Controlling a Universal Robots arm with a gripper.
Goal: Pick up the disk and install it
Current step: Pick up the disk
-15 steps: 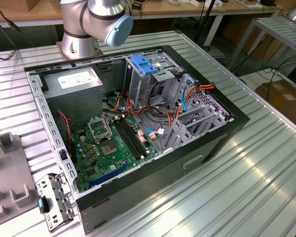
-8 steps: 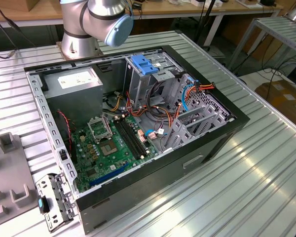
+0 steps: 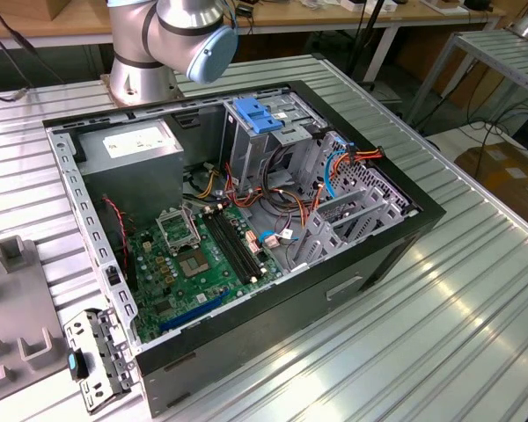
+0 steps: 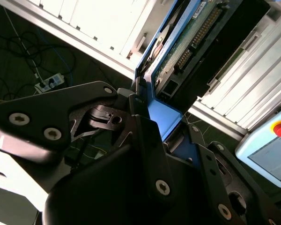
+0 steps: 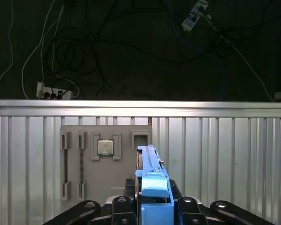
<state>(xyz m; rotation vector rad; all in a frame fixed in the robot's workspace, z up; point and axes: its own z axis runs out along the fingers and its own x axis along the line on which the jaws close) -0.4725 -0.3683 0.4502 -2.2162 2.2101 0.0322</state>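
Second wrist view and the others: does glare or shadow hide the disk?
Second wrist view: the dark hard drive with blue plastic rails is clearly lit; the black end effector clamping it sits in shadow. First wrist view: a bright band along the ribbed metal table's edge, dark floor beyond. Exterior view: glare streaks on the table toward that view's right.

Even overhead light fills the exterior view; glare streaks the tabletop (image 3: 458, 325) toward its near edge. In the second wrist view the gripper (image 4: 152, 105) sits in shadow.
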